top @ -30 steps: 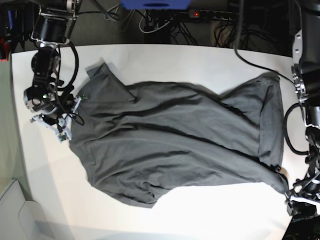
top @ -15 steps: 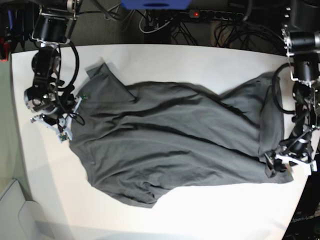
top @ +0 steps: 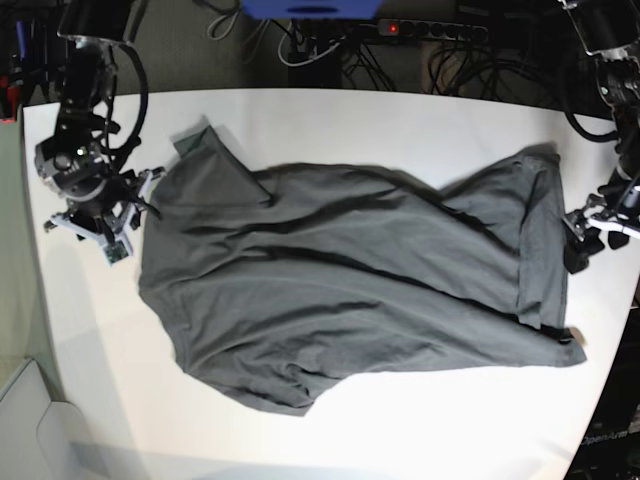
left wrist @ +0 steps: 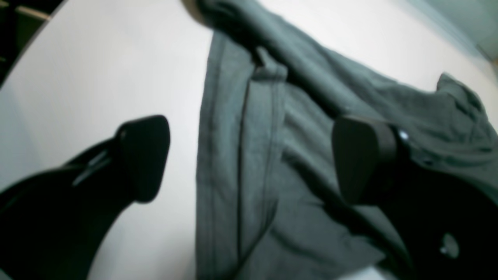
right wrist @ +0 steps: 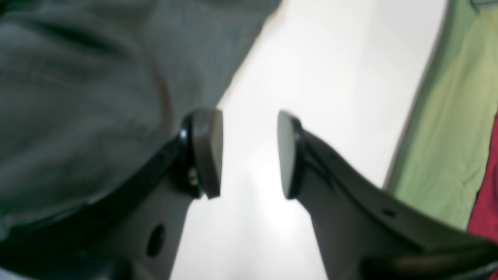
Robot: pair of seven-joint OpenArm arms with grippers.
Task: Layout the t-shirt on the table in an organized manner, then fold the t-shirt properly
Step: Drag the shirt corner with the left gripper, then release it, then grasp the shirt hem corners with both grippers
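Observation:
The dark grey t-shirt [top: 340, 280] lies spread and wrinkled across the white table [top: 400, 120], with one sleeve [top: 205, 150] pointing toward me near my right gripper. My left gripper [top: 597, 232] hovers at the shirt's right edge, open. In the left wrist view its black fingers [left wrist: 144, 155] stand wide apart over the t-shirt's stitched hem [left wrist: 241, 155], holding nothing. My right gripper [top: 90, 228] is just off the shirt's left edge. In the right wrist view the right gripper [right wrist: 247, 153] is open, with bare table [right wrist: 330, 77] in the gap and the t-shirt [right wrist: 97, 97] beside its left finger.
A power strip [top: 425, 30] and tangled cables lie behind the table's far edge. A green surface [right wrist: 447, 116] and something red [right wrist: 486, 194] lie past the table edge by my right gripper. The table's rounded front-right corner [top: 590, 420] is close to the left arm.
My left gripper has opened, let go of the shirt's front-right corner, and moved back along the right edge. The right gripper shifted slightly back and away from the shirt.

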